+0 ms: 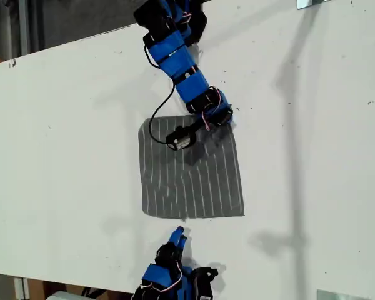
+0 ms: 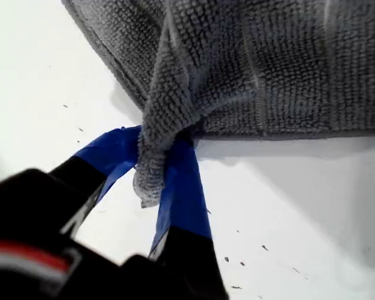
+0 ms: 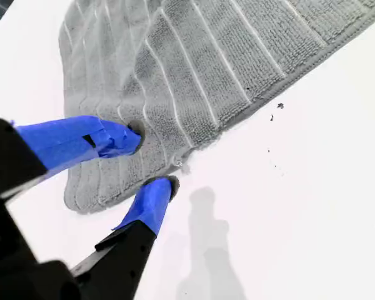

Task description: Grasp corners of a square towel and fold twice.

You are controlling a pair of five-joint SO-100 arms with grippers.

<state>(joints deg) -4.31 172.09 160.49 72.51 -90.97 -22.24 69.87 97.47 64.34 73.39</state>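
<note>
the towel [image 1: 190,175] lay flat on the white worktop [image 1: 62,137]. my first gripper [image 2: 159,181] pinched a corner; my second gripper [image 3: 151,161], jaws parted, hovered near the edge and should close before both lift evenly.

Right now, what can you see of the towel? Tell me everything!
The towel is a fuzzy dark grey square of cloth with thin white stripes and a stitched hem. It lies mostly flat on the white table. My first gripper is shut on one corner, which is bunched up between the blue fingers. My second gripper is open at an edge, with neither finger touching the cloth.
</note>
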